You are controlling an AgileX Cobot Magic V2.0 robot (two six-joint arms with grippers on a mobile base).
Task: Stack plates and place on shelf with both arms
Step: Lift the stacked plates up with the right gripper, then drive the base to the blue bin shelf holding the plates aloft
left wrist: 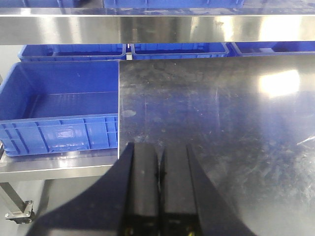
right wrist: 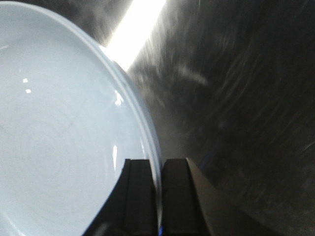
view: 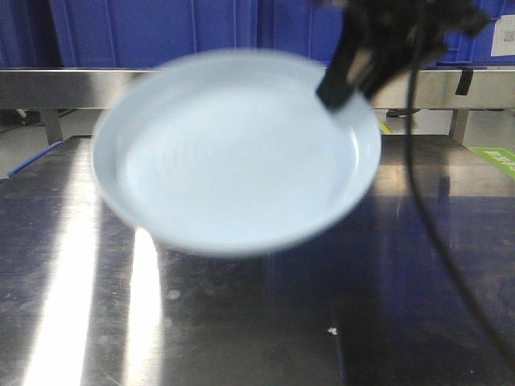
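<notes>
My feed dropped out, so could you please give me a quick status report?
Right pincer shut on plate rim. Plate held above tabletop, motion-blurred. Left pincer shut, empty. Nothing in the way.

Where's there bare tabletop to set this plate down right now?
The tabletop between the left gripper and the shelf rail, right of the blue crate, is bare. So is the near strip below the plate held by the right gripper. Only the crate crowds the left edge.

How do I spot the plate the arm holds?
Look above the dark steel tabletop, before the blue crates. The plate is the round, pale bluish-white dish pinched at its rim by the right gripper; nothing else here is pale and round.
</notes>
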